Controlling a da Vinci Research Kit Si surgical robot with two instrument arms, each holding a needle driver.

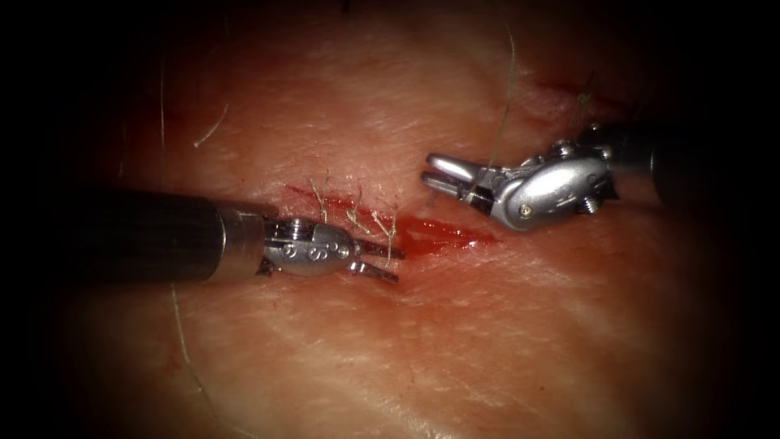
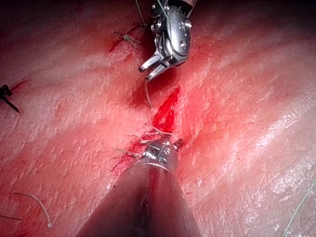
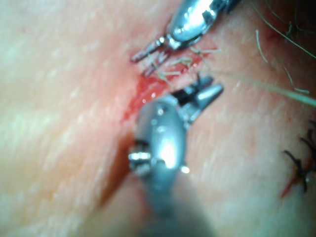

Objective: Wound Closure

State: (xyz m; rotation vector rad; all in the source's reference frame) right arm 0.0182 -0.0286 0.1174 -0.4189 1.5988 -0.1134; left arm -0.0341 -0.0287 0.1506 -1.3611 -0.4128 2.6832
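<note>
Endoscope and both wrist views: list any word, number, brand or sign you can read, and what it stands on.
Engraved letters on both tools in the endoscope view.
Left arm's silver wristed tool: bare metal with small round rivets and engraved lettering, an "S" among it; jaws open, holding nothing.
Right arm's silver wristed tool: a screw head and engraved lettering; pale thin thread crosses it.
Pink pork tissue, its red cut: unmarked.
</note>
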